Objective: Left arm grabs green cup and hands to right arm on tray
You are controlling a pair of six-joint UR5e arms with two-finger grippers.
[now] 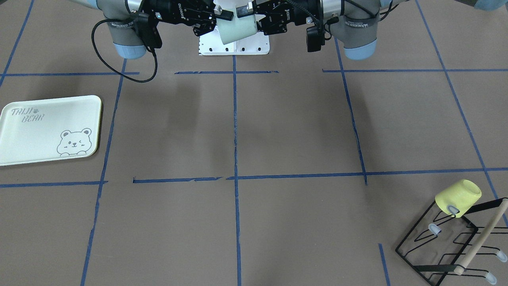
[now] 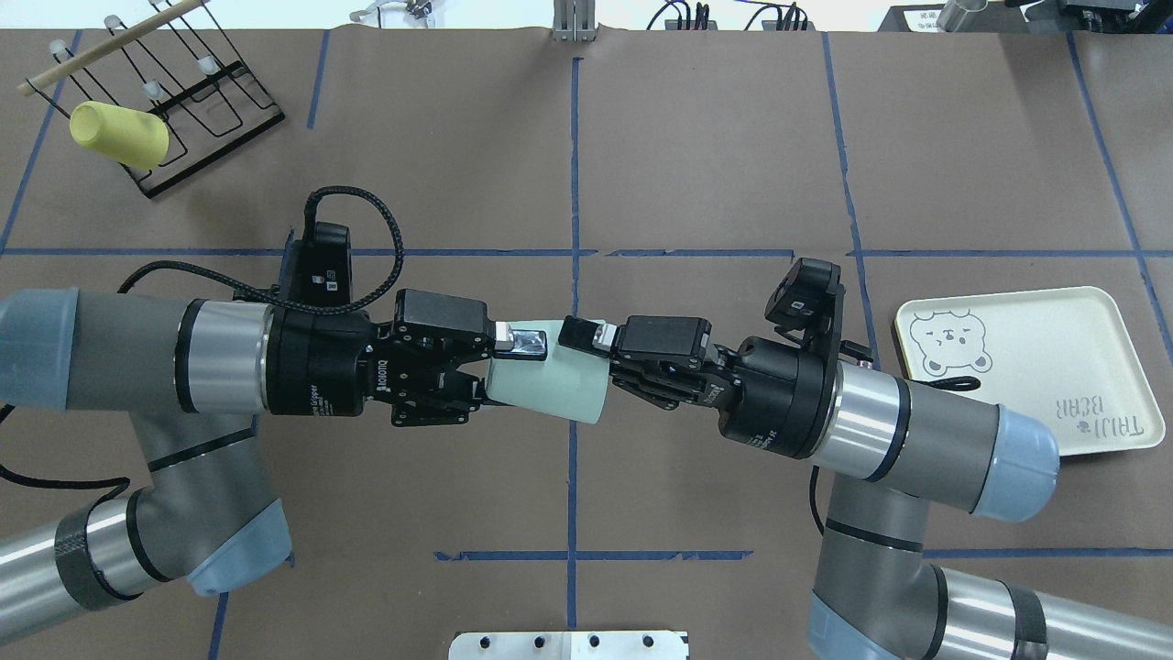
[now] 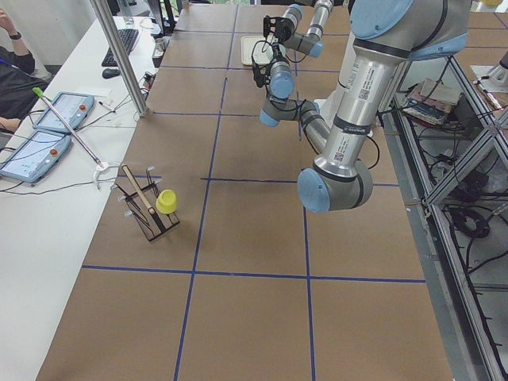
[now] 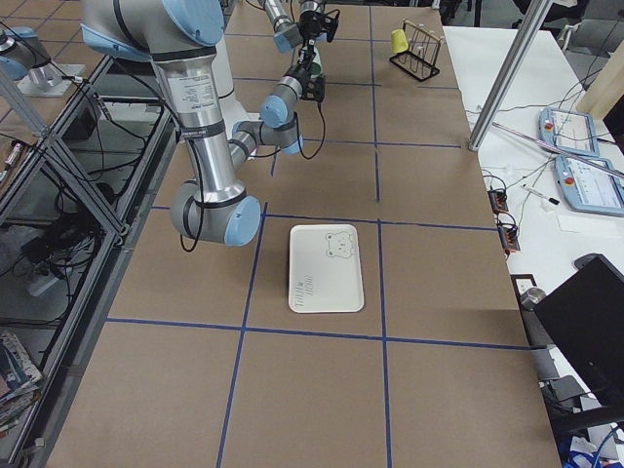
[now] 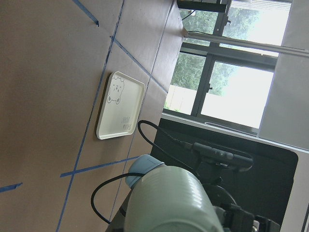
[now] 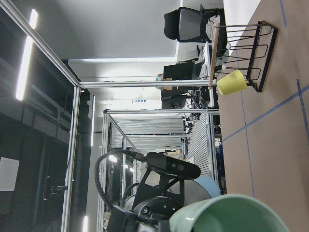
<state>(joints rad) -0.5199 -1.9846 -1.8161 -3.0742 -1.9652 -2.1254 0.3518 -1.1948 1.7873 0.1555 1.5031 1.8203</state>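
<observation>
Left gripper [image 2: 499, 367] is clenched on the narrow base end of the green cup [image 2: 550, 385], held in the air over the table's centre line, nearer the robot's edge. The cup's long axis is level, with the mouth towards the right gripper [image 2: 600, 362], whose fingers flank the rim; a firm grip cannot be confirmed. The tray [image 2: 1045, 348] lies towards the right edge, behind the right arm.

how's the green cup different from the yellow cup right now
Colour: the green cup is pale mint, the yellow cup plain yellow. Place: the green cup is in the air between the left gripper and right gripper, while the yellow cup hangs on the black wire rack. Both are small handleless tumblers, tipped off upright.
</observation>
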